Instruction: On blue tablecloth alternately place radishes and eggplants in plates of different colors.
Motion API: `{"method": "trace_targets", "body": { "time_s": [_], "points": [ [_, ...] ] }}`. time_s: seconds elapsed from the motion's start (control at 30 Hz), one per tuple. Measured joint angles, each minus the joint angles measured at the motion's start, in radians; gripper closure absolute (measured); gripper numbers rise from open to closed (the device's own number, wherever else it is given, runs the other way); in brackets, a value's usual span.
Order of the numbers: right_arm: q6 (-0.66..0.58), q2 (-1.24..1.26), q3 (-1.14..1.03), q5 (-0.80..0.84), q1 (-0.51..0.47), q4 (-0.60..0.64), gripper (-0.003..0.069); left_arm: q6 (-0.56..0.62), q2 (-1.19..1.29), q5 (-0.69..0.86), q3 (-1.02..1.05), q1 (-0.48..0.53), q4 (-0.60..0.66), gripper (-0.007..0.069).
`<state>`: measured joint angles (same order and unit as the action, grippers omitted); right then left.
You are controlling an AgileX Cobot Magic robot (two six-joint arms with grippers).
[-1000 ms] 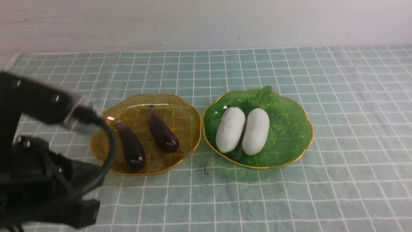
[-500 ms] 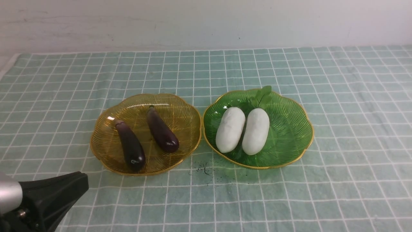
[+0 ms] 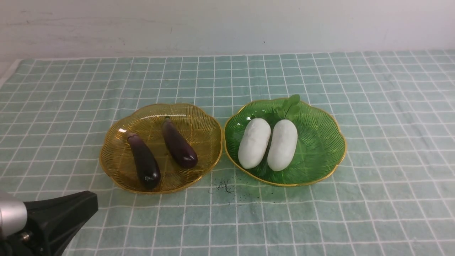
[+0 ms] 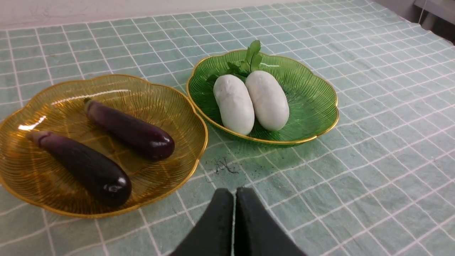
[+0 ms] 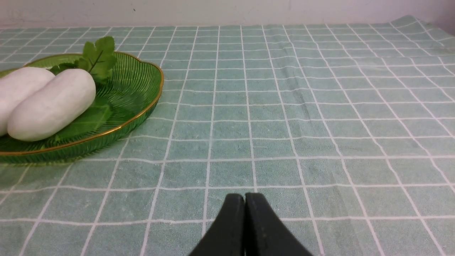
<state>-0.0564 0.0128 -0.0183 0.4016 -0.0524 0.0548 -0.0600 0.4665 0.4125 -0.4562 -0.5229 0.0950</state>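
On the blue tablecloth [image 3: 391,106] stand two plates side by side. The amber-yellow plate [image 3: 117,170] on the left holds two dark purple eggplants [image 3: 144,165] [image 3: 179,144]. The green plate [image 3: 320,142] on the right holds two white radishes [image 3: 254,143] [image 3: 283,144] with green leaves at their far ends. My left gripper [image 3: 90,202] hangs well above the table at the near left corner, shut and empty, short of the yellow plate [image 4: 35,185]. My right gripper [image 5: 244,196] is shut and empty over bare cloth, to the right of the green plate [image 5: 142,103]; it does not show in the front view.
A small dark smudge [image 3: 224,185] marks the cloth just in front of the gap between the plates. A pale wall [image 3: 227,25] runs behind the table's far edge. The cloth's left edge [image 3: 7,73] shows at the far left.
The left arm has stayed near the near left corner while its gripper turned, and is still moving slowly. Plates, eggplants and radishes have not moved.
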Motion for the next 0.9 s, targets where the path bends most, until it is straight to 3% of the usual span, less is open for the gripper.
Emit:
{"method": "trace_targets", "body": {
  "time_s": [0.27, 0.4, 0.43, 0.6, 0.9],
  "points": [
    [0.000, 0.000, 0.000, 0.000, 0.000, 0.000, 0.0674, 0.012, -0.126, 0.000, 0.129, 0.046, -0.020, 0.0632],
    [0.000, 0.000, 0.000, 0.000, 0.000, 0.000, 0.0674, 0.015, -0.279, -0.021, 0.264, 0.178, -0.033, 0.0632],
    [0.000, 0.000, 0.000, 0.000, 0.000, 0.000, 0.0674, 0.017, -0.355, -0.028, 0.322, 0.252, -0.039, 0.0632],
    [0.000, 0.000, 0.000, -0.001, 0.000, 0.000, 0.0674, 0.015, -0.470, -0.031, 0.445, 0.394, -0.047, 0.0632],
    [0.000, 0.000, 0.000, -0.001, 0.000, 0.000, 0.0674, 0.012, -0.477, -0.026, 0.482, 0.453, -0.085, 0.0632]
  ]
}}
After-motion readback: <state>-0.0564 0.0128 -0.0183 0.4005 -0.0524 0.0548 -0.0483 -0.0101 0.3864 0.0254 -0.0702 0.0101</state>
